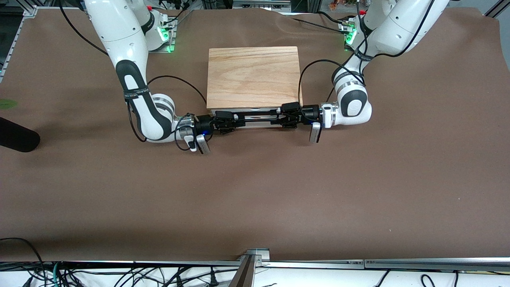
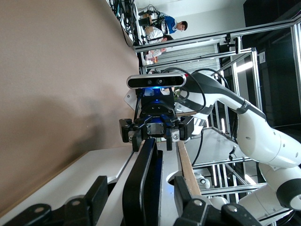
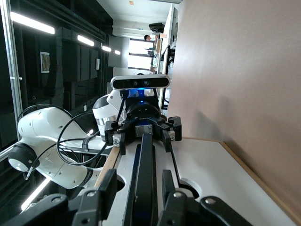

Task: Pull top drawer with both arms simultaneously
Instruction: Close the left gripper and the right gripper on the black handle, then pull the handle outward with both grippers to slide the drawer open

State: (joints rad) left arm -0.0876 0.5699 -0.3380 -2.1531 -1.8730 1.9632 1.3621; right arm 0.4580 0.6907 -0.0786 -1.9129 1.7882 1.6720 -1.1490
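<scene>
Brown-covered table (image 1: pixel 255 199) spread wide under everything. At its middle, nearer the robot bases than the front camera, a light-wood box (image 1: pixel 253 75) with a grained top.

Reaching in from the right arm's end of the table toward the box's front: right arm (image 1: pixel 131 79), white with black joint bands, bent low to the cloth. From the left arm's end, mirrored: left arm (image 1: pixel 358 99), wrist level with the box's front.

Along the box's front face, just under the wooden top: top drawer (image 1: pixel 255 109), white panel showing as a thin strip from above, small notch in its top edge (image 3: pixel 183 181). Panel close against the box, not visibly drawn out.

Running the width of that panel: long thin black bar handle (image 1: pixel 258 116).

At the handle's end nearest the right arm: right gripper (image 1: pixel 234 120), fingers (image 3: pixel 107 188) set on either side of the bar, not clamped on it. At the handle's other end: left gripper (image 1: pixel 279 118), fingers (image 2: pixel 96 193) closing around the bar. Both grippers facing each other along the handle, seen end-on in each wrist view.
</scene>
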